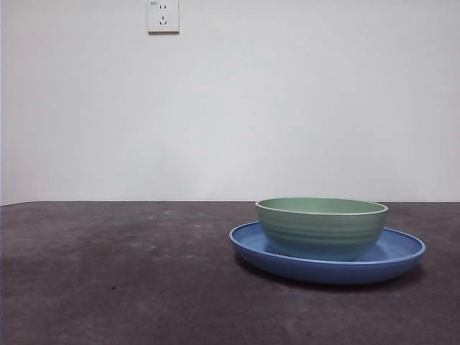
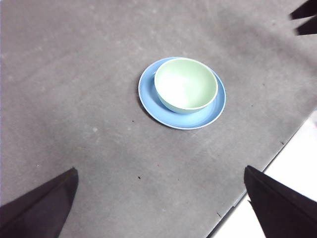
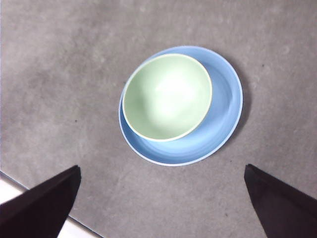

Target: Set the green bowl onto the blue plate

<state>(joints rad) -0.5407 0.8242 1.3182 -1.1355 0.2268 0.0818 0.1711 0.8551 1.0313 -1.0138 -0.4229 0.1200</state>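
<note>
The green bowl (image 1: 321, 226) stands upright inside the blue plate (image 1: 402, 253) on the right of the table, set a little off the plate's centre. Both also show in the left wrist view, the bowl (image 2: 185, 84) on the plate (image 2: 148, 96), and in the right wrist view, the bowl (image 3: 167, 96) on the plate (image 3: 225, 106). My left gripper (image 2: 161, 208) is open and empty, high above the table and well back from the plate. My right gripper (image 3: 161, 208) is open and empty, raised off to the side of the plate. Neither gripper shows in the front view.
The table top (image 1: 115, 273) is dark grey. A white wall with a socket (image 1: 163, 16) stands behind it. The table's edge with white floor beyond shows in the left wrist view (image 2: 297, 163). The other arm's black tip (image 2: 305, 17) shows at a corner there.
</note>
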